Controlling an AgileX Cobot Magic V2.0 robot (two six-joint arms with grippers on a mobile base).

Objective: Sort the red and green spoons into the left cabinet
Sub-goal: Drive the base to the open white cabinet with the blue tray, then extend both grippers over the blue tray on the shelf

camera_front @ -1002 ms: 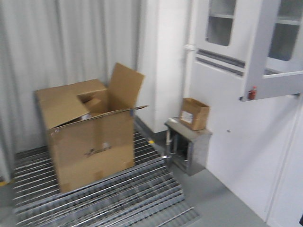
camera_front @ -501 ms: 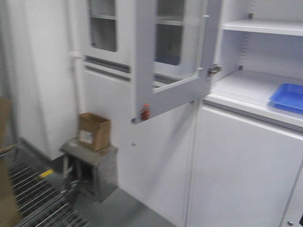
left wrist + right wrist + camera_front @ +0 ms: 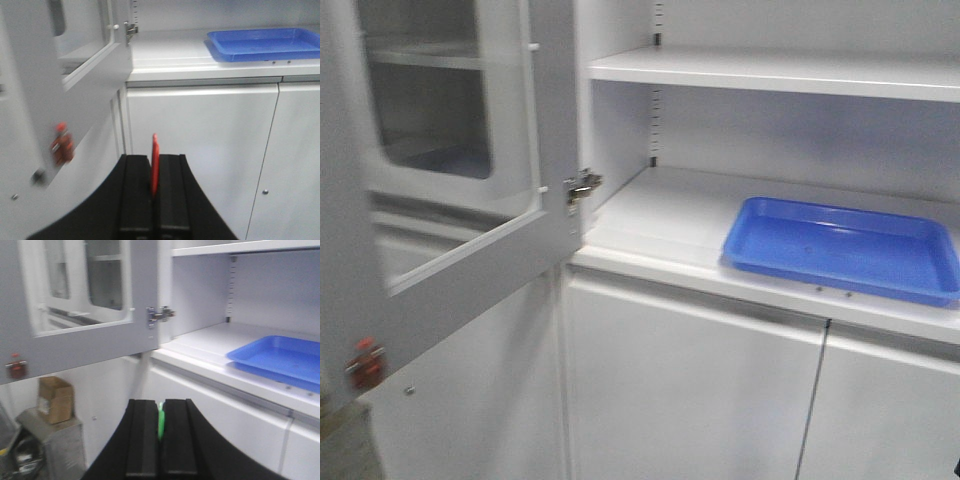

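Before me, the grey cabinet (image 3: 790, 140) with a blue tray (image 3: 840, 245) on its lower shelf. Left of the tray, my view shows a glazed door (image 3: 450, 190) swung open on its hinge (image 3: 583, 186). Above the tray is an upper shelf (image 3: 770, 70); below it are closed doors (image 3: 690, 400).

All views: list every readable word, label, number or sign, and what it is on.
None can be read.
Red tag on the door: too blurred.
Cardboard box: any label too blurred.
Blue tray: no marking shows.
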